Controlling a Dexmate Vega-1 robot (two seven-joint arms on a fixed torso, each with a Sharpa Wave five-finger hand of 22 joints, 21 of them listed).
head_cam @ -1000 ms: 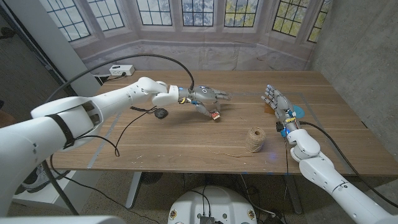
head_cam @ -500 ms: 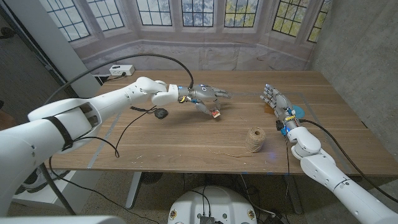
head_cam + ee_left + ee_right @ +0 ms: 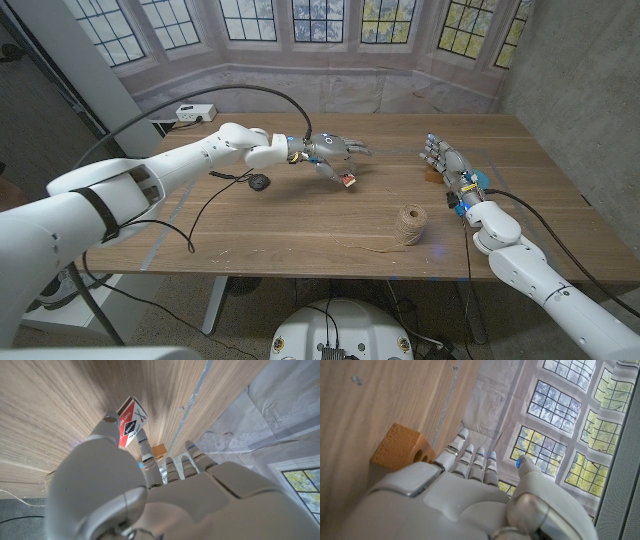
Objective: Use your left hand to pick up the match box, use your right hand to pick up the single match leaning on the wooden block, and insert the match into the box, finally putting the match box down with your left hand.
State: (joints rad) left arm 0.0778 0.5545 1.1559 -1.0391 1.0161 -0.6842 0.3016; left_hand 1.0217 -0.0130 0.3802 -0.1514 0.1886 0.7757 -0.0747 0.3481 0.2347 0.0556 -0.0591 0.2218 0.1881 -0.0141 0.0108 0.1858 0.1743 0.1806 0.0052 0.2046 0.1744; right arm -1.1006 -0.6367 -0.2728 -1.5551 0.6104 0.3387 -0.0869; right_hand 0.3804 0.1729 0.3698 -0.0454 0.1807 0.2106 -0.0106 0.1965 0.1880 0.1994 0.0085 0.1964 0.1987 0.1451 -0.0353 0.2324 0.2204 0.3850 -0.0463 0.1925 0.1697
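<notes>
While the table (image 3: 300, 225) carries a twine spool (image 3: 408, 224) near its front edge and a black puck (image 3: 259, 181) with cable toward its left side, the left hand (image 3: 330, 158) hovers above the table's middle, holding the box (image 3: 347, 181) pinched between thumb and a finger, its other fingers spread. In the left wrist view the box (image 3: 130, 422) stands clear of the wood, red-and-white label facing the camera. The right hand (image 3: 446, 162) stands near the table's right side, its fingers straight and apart, holding nothing. Its tips reach past the block (image 3: 400, 448), which sits beside and below the fingers, around the middle of the table's depth. A thin sliver at the fingertips in the right wrist view may be the match, but it is too fine to be sure of.

The box looks light, thin card that would crush under a hard squeeze, so it is best held by its narrow sides. The match should be very light, stiff and brittle, best pinched mid-shaft.

Against the earlier frames, the left hand has barely shifted, with the box raised as before. The right hand has crept slightly toward the back edge and to the right, uncovering more of the block.
</notes>
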